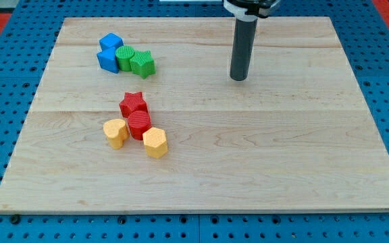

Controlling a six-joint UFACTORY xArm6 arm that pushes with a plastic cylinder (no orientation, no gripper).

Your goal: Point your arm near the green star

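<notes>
A: My tip [239, 78] is a bare rod (no jaws to open or shut). The green star [142, 64] lies well off toward the view's left.

B: Slide straight left; stop just short, without nudging its neighbours, the green block [125, 58] and blue blocks [108, 52].

Pale wood-grain surface [248, 148] — blue cube [111, 42], ribbed green star [142, 64], red star [134, 103], yellow hexagon [155, 142] — dark grey rod [241, 47].

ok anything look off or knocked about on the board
Nothing stands out. The blocks sit flat in two tight clusters: green star with the green and blue blocks, and red star with the red and yellow ones. My tip stands apart, to the view's right.
</notes>
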